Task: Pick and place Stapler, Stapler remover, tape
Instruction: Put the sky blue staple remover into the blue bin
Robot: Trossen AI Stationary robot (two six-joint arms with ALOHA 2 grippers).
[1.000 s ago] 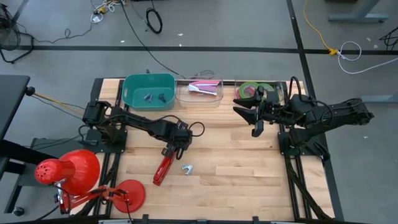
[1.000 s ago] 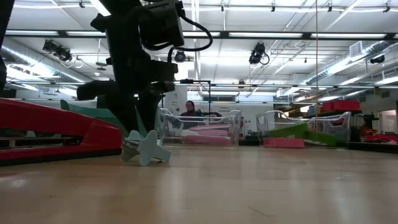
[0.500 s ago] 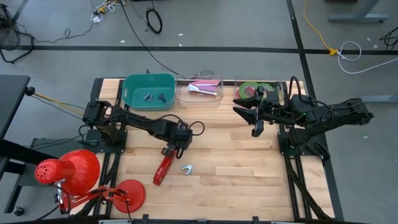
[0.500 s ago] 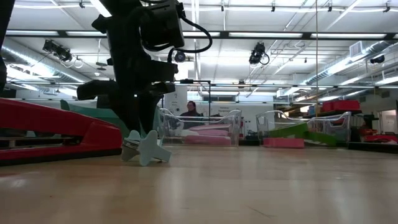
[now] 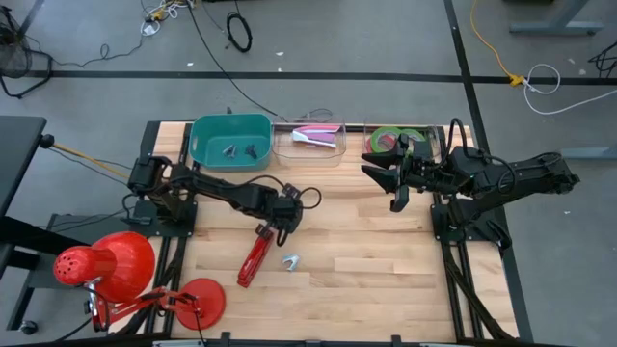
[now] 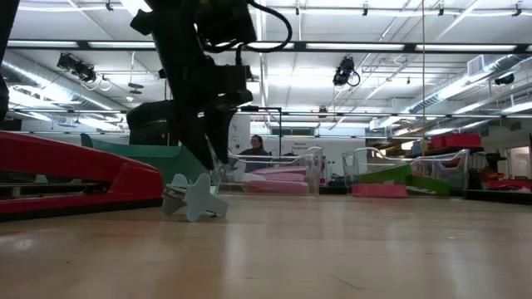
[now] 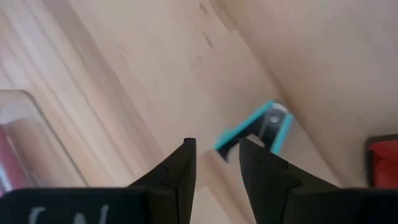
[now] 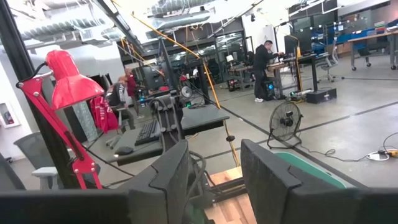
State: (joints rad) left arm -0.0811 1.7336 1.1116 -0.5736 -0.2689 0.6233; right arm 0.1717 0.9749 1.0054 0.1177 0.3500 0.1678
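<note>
Stapler [image 5: 254, 256] mid-table; bare wood toward right edge.

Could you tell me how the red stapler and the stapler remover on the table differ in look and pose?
The red stapler is long and slim, lying at a slant on the table; the stapler remover beside it is much smaller and stubby. The stapler is red, while the remover shows teal with metal parts. In the low view the stapler stretches wide; the remover is compact. Both rest loose on the wood.
</note>
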